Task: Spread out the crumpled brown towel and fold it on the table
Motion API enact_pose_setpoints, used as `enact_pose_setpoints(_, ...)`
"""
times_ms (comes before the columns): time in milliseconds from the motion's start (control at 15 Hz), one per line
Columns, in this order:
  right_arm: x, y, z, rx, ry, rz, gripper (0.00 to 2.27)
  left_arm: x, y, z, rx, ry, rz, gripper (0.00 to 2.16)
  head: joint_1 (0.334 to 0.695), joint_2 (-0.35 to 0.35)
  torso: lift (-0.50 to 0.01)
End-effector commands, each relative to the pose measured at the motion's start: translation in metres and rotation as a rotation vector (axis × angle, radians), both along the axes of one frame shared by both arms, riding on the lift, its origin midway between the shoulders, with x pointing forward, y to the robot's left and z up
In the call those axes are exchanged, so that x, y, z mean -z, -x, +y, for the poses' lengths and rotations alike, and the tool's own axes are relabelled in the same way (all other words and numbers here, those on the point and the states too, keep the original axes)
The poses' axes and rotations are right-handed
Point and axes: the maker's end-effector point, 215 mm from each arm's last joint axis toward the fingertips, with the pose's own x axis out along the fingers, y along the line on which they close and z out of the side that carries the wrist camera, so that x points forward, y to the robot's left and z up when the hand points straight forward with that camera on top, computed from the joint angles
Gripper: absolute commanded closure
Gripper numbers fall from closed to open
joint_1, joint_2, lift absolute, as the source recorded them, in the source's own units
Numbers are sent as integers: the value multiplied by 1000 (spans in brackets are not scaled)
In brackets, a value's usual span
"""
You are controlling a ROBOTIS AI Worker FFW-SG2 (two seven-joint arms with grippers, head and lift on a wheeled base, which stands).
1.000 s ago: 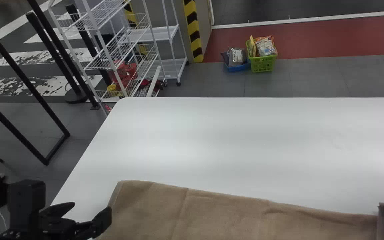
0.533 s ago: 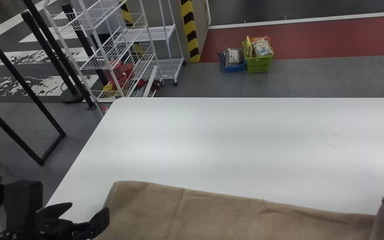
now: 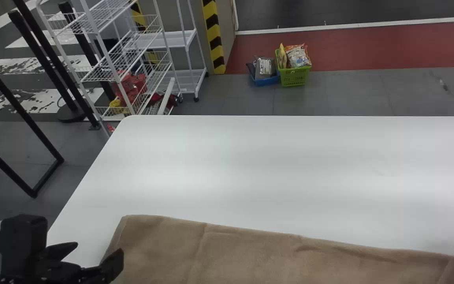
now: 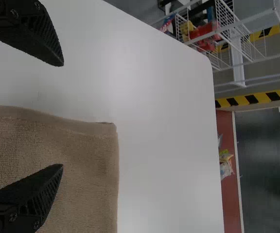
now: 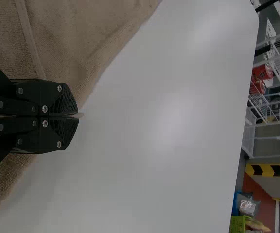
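Readable text, labels, brands or numbers: none found. Warning marking noted: yellow and black diagonal stripes (image 3: 214, 37), upright along the edge of a grey wall (image 3: 227, 35). Printed packet (image 3: 298, 57) in the green basket (image 3: 294, 77): print too small to read. Silvery packet (image 3: 265, 68) in the blue basket (image 3: 267, 81): surface markings illegible.

A wire rack (image 3: 110, 63) stands near a striped pillar (image 3: 214, 35), and a green basket (image 3: 294, 77) holds what look like packets (image 3: 298, 56).
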Motion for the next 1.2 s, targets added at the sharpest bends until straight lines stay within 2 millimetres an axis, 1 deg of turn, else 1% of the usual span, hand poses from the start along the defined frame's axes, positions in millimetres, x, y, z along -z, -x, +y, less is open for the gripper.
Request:
enact_pose_setpoints(0, 1, 14, -5, -26, 17, -13, 1224, 5, 1, -6, 4, -12, 13, 70, 695, 210, -127)
enact_pose_setpoints(67, 4, 24, -3, -55, 30, -21, 1190, 7, 2, -7, 4, -15, 17, 70, 695, 204, -127)
enact_pose_setpoints(133, 9, 33, -5, -76, 44, -22, 1190, 8, 2, -10, 8, -15, 19, 70, 695, 197, -127)
enact_pose_setpoints(267, 19, 45, -18, -103, 71, -33, 1075, 11, 3, -12, 9, -27, 29, 70, 695, 193, -127)
enact_pose_setpoints(400, 33, 57, -29, -123, 84, -16, 1055, 12, 1, -17, 12, -40, 31, 70, 695, 181, -127)
enact_pose_setpoints(467, 38, 60, -33, -137, 96, -21, 934, 13, 0, -20, 16, -39, 32, 70, 695, 163, -127)
enact_pose_setpoints(600, 41, 63, -45, -131, 105, -16, 880, 13, -2, -25, 24, -50, 35, 70, 695, 142, -127)
enact_pose_setpoints(667, 40, 64, -51, -122, 108, -23, 707, 12, -3, -26, 25, -53, 33, 70, 695, 131, -127)
enact_pose_setpoints(800, 30, 65, -69, -88, 100, -40, 667, 10, -4, -27, 26, -56, 29, 70, 695, 95, -127)
enact_pose_setpoints(867, 26, 69, -77, -80, 101, -45, 572, 11, -4, -25, 19, -60, 31, 70, 695, 83, -127)
enact_pose_setpoints(933, 22, 74, -84, -76, 102, -49, 572, 9, -4, -23, 17, -62, 28, 70, 695, 69, -127)
enact_pose_setpoints(1067, 15, 84, -106, -49, 110, -61, 572, 8, -5, -21, 14, -66, 24, 70, 695, 35, -127)
enact_pose_setpoints(1133, 13, 87, -114, -31, 105, -61, 572, 7, -6, -21, 14, -66, 21, 70, 695, 25, -127)
